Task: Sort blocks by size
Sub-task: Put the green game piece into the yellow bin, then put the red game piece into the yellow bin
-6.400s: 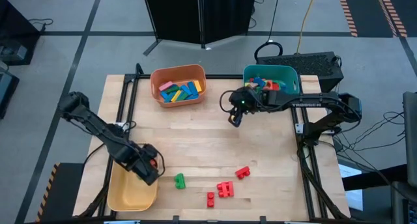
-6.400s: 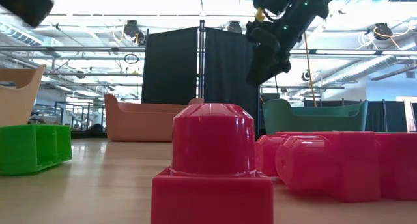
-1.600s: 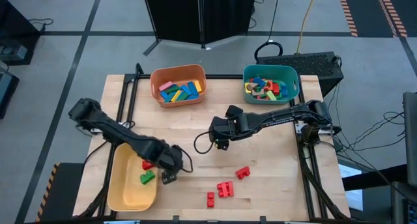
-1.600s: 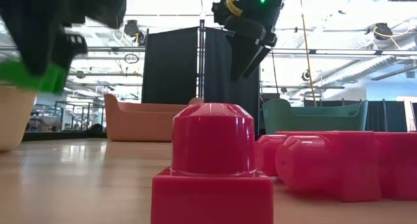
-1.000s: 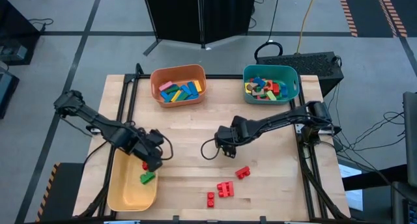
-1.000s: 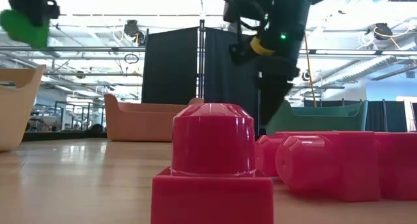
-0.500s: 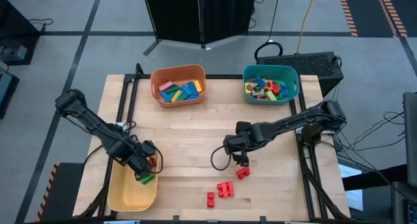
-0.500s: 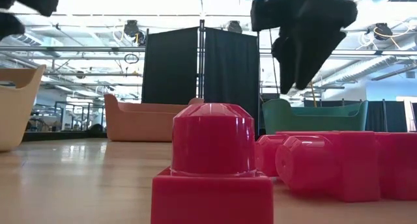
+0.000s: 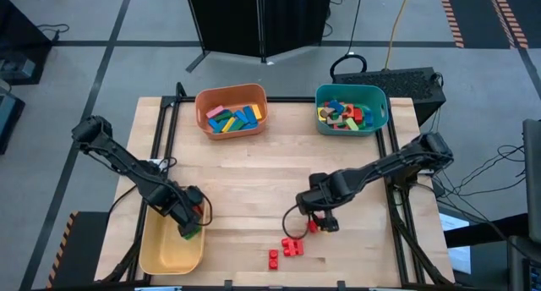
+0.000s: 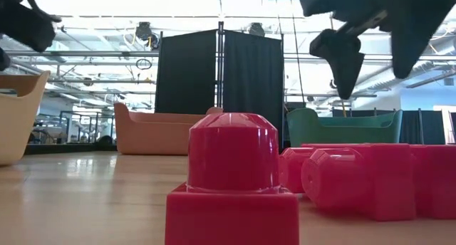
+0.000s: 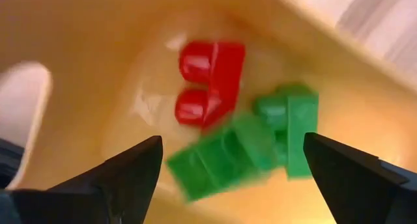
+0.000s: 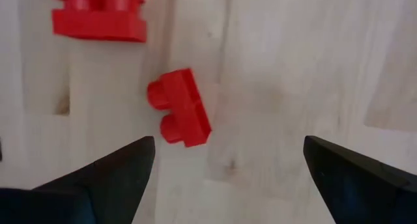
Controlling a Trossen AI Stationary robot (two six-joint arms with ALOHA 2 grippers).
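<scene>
Nearest you, at the counter's [image 9: 254, 177] front edge, two red blocks lie loose: a single [image 9: 273, 258] and a bigger double [image 9: 292, 246] just beside it. Right behind those, your right gripper [image 9: 324, 222] hangs over a small red brick [image 12: 178, 108], fingers spread wide, nothing in them. In the right wrist view the brick sits skewed and off to one side, not centred btwn the fingers. Come down as is and one finger prob. lands on the studs or shoves it toward the double; close off-centre and it can twist or pop out.

On the left, the left gripper [image 9: 188, 226] is over the yellow bin [image 9: 161, 255], fingers apart, empty. A green block [image 11: 225, 154] shows blurred below it, so it looks mid-drop, next to another green [image 11: 290, 123] and a red one [image 11: 210, 81]. It might bounce toward the rim; pull out low and you could clip the bin wall.

Far side: orange bin [image 9: 203, 113] and teal bin [image 9: 379, 122], both w/ sorted blocks, well apart from either arm. Risk there is only wrong-bin placement later.
</scene>
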